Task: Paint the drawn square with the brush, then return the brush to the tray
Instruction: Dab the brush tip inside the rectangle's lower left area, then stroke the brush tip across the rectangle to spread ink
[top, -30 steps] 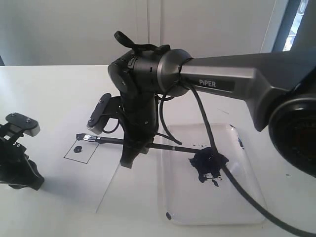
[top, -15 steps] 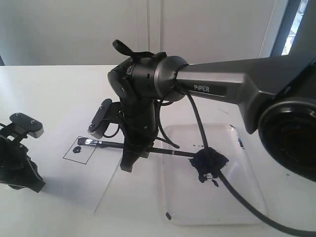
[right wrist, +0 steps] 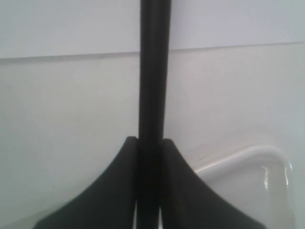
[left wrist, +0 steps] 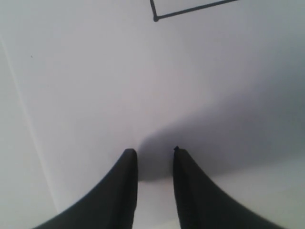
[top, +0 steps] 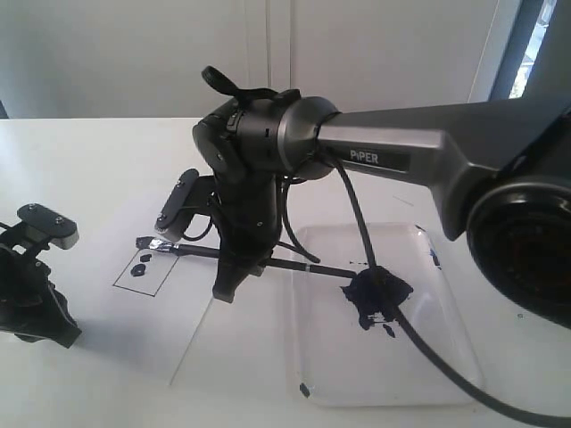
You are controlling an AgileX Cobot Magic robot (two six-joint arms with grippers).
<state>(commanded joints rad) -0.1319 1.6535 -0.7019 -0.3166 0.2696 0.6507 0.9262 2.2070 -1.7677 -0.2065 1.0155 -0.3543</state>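
Note:
The drawn square is a thin black outline on the white paper, with two small dark blue dabs inside it. My right gripper is shut on the brush at mid-handle. The brush lies nearly level, its silver ferrule and dark tip over the square's far edge and its tail end over the tray. In the right wrist view the black handle runs straight out from between the right gripper fingers. My left gripper is open and holds nothing, just above the paper near a corner of the square.
The left arm rests at the table's left edge. A dark blue paint blot sits in the tray, and a black cable hangs across it. The paper sheet stops short of the tray's left rim.
The right gripper dipped the brush tip into the square half a second ago and has lifted it back toward the far edge. A second blue dab now shows. The left arm stayed still.

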